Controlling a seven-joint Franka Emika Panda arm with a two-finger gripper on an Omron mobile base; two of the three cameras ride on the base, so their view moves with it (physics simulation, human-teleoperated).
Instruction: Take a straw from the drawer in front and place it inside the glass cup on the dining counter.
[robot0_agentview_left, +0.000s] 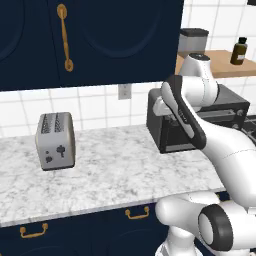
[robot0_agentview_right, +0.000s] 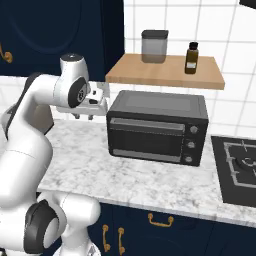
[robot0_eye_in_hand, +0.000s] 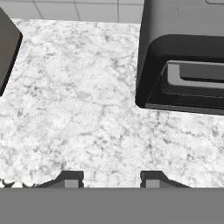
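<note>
My gripper (robot0_eye_in_hand: 111, 178) hangs above the marble wall worktop (robot0_eye_in_hand: 83, 113), its two fingertips apart and nothing between them, so it is open. The hand (robot0_agentview_right: 94, 103) is just left of the black toaster oven (robot0_agentview_right: 157, 127). Under the worktop's front edge sits a shut navy drawer (robot0_agentview_left: 117, 222) with a curved brass handle (robot0_agentview_left: 137, 213); that drawer front (robot0_agentview_right: 192, 220) also appears in the right base view. The straw is hidden. The glass cup and the dining counter are out of view.
A silver toaster (robot0_agentview_left: 55, 141) stands at the left of the worktop. On a wooden shelf (robot0_agentview_right: 165, 72) above the oven stand a grey canister (robot0_agentview_right: 154, 46) and a brown bottle (robot0_agentview_right: 191, 57). A hob (robot0_agentview_right: 240, 160) lies at the right. Navy wall cabinets (robot0_agentview_left: 90, 40) hang overhead.
</note>
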